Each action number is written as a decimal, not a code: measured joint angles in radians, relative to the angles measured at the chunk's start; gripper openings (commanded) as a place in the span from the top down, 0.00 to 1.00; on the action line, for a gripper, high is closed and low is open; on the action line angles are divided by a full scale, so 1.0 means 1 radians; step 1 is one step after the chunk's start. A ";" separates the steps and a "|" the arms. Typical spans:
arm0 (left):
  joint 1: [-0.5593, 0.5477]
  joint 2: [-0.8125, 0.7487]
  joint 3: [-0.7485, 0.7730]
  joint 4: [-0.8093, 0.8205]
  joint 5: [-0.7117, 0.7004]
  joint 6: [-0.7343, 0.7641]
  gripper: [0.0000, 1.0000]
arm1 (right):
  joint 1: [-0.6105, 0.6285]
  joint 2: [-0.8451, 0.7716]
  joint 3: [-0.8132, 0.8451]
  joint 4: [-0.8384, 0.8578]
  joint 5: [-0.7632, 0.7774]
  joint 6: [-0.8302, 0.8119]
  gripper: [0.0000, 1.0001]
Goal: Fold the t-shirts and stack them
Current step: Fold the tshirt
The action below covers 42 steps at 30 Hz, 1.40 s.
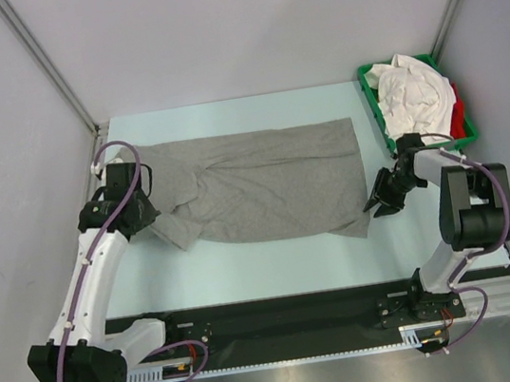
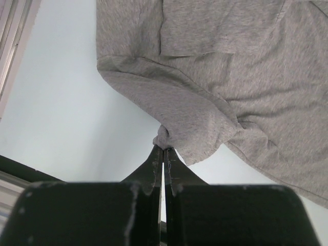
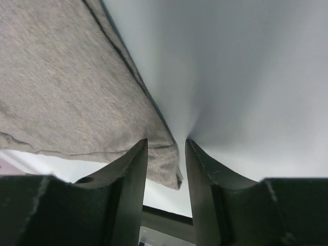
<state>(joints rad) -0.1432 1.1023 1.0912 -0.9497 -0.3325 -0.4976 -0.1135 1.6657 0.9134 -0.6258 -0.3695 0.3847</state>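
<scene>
A heather grey t-shirt [image 1: 273, 183] lies spread across the pale table, its hem to the right. My left gripper [image 1: 149, 210] is at its left end, shut on a bunched fold of the sleeve [image 2: 169, 134], which it pinches at the fingertips [image 2: 164, 147]. My right gripper [image 1: 375, 207] is at the shirt's lower right corner. In the right wrist view its jaws stand apart, and the hem corner [image 3: 166, 164] hangs between them, not pinched. More t-shirts, white ones [image 1: 409, 96] and a red one [image 1: 459, 122], are heaped in the green tray [image 1: 373, 106].
The green tray stands at the back right, close behind the right arm's wrist. Grey walls close the table in on the left, right and back. A black rail [image 1: 285, 326] carrying both arm bases runs along the near edge.
</scene>
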 measured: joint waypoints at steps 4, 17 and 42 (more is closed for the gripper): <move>0.000 -0.003 0.002 -0.002 -0.001 -0.001 1.00 | 0.000 -0.047 0.000 -0.037 0.056 0.033 0.50; 0.001 0.007 0.002 0.002 0.030 0.001 1.00 | 0.063 -0.206 -0.025 -0.050 0.123 0.343 0.54; 0.001 0.024 0.002 0.005 0.048 0.002 1.00 | 0.106 -0.114 -0.115 0.079 0.126 0.425 0.91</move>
<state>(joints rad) -0.1425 1.1263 1.0927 -0.9443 -0.2848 -0.4957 -0.0078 1.5513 0.7986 -0.5468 -0.2440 0.8093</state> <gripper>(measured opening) 0.008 0.125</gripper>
